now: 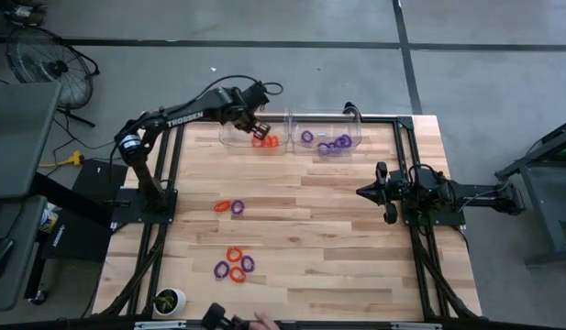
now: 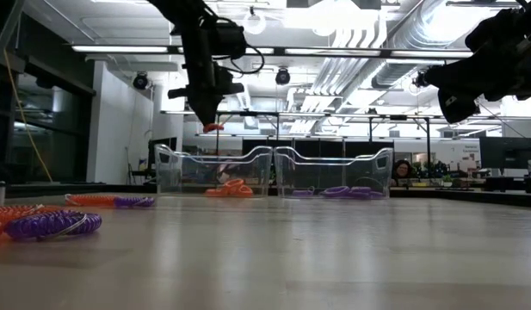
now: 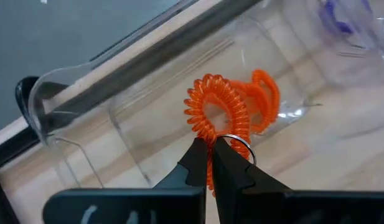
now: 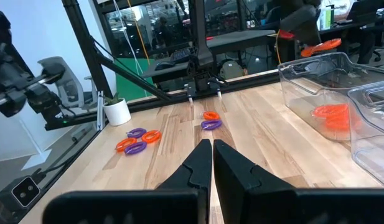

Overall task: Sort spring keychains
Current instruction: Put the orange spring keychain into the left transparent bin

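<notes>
Now the left claw is closed on an orange spring keychain and holds it over the left clear bin, where other orange keychains lie. Purple keychains are in the right clear bin. On the counter a mixed pair and a mixed group lie loose. The right claw is closed on nothing, above the counter's right side.

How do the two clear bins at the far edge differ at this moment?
The left bin holds only orange keychains; the right bin holds only purple keychains. The left gripper, shut on an orange keychain, hangs above the left bin; nothing hangs above the right bin. Both are clear.
</notes>
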